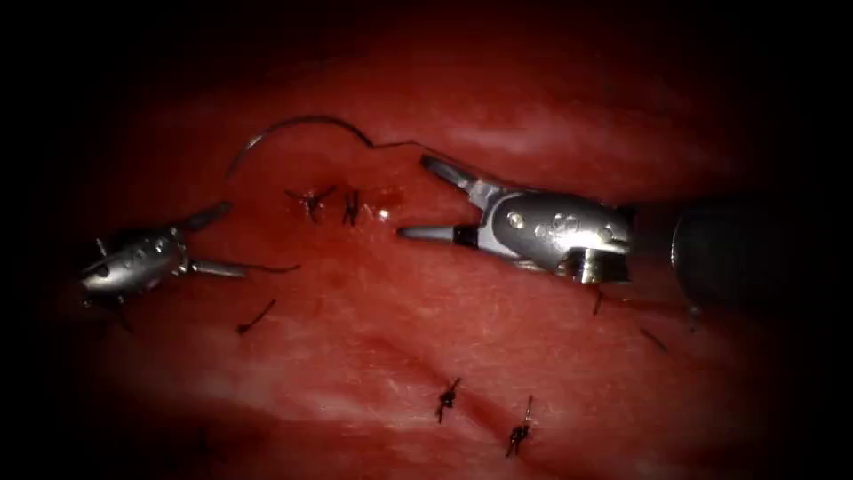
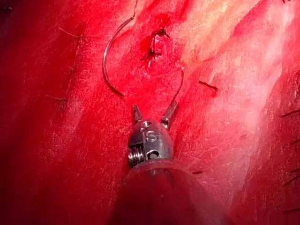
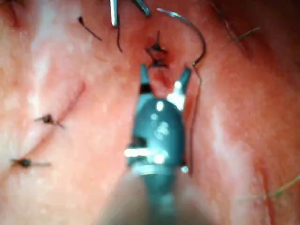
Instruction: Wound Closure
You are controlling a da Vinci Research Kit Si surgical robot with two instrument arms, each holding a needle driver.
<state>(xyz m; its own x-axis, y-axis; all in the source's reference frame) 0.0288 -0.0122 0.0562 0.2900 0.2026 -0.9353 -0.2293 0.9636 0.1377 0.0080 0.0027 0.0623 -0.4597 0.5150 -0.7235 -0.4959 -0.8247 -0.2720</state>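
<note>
Both end effectors stand open and hold nothing, the right end effector [image 1: 426, 200] just right of the knots [image 1: 329, 204] and the left end effector [image 1: 222, 242] left of them, so the needle [image 1: 293, 124] lies free on the tissue [image 1: 373, 302] above both, apparently released, thread [image 1: 400, 144] trailing from it.
</note>
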